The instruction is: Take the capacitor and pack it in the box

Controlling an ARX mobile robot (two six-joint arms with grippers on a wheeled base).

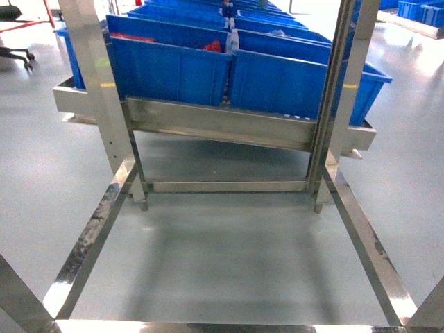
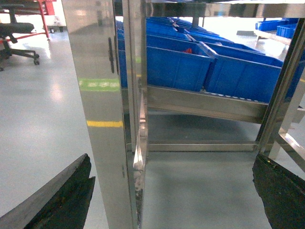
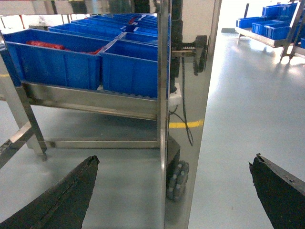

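Observation:
No capacitor and no box show in any view. My left gripper [image 2: 172,164] is open, its dark fingers [image 2: 64,202] spread wide at the bottom corners of the left wrist view, with nothing between them. Beyond it stands a steel upright post [image 2: 102,119]. My right gripper [image 3: 176,162] is open too, with wide-set fingers [image 3: 64,202] and nothing held, and it faces another shiny post [image 3: 183,119]. Neither gripper appears in the head view.
Rows of blue bins [image 1: 173,69] sit on a sloped steel rack shelf [image 1: 215,121]; one bin holds something red [image 1: 214,47]. Steel frame rails [image 1: 87,243] run along the grey floor on both sides. An office chair [image 2: 16,40] stands far left.

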